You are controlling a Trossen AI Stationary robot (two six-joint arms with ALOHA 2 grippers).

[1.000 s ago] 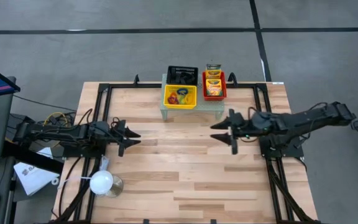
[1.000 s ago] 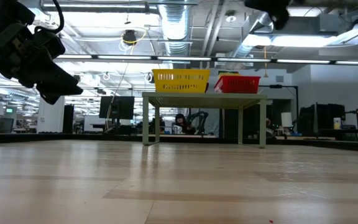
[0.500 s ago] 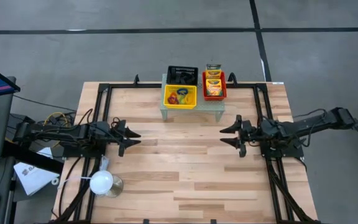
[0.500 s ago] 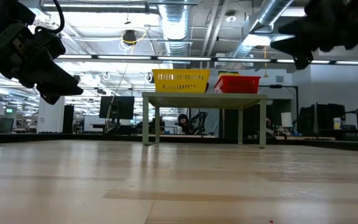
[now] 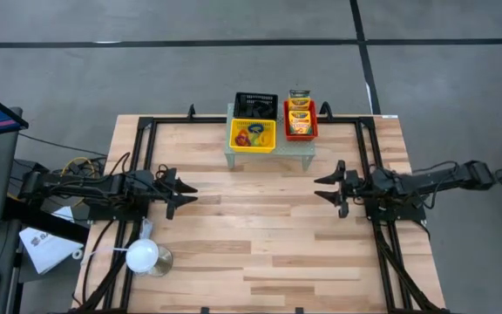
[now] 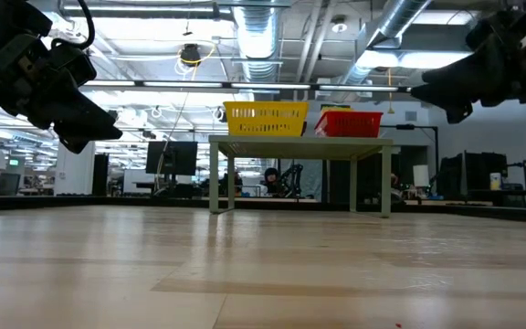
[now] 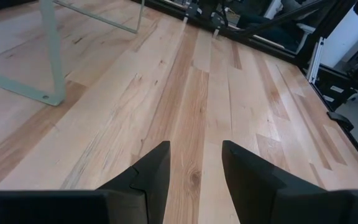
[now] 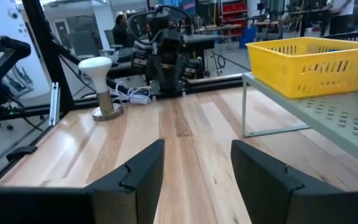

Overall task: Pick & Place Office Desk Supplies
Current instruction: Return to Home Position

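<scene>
Standing at the far edge of the wooden table [image 5: 260,253], one pale green mesh shelf [image 5: 295,148] carries three bins. These are a black bin [image 5: 239,106] at the back, a yellow bin [image 5: 232,136] in front of it with small coloured supplies [image 5: 249,137] inside, and a red bin [image 5: 287,122] beside them holding crayon boxes [image 5: 300,127] (two, as far as I can count). One white round-headed lamp [image 5: 143,255] stands near the front left corner. The two arms are held raised, one at each side, both well apart from the shelf. The left gripper [image 5: 184,193] has its jaws parted and holds nothing. The right gripper [image 5: 324,187] is likewise parted and bare. Compared to one second ago, the right gripper has pulled back toward the right edge, while the left one did not move.
</scene>
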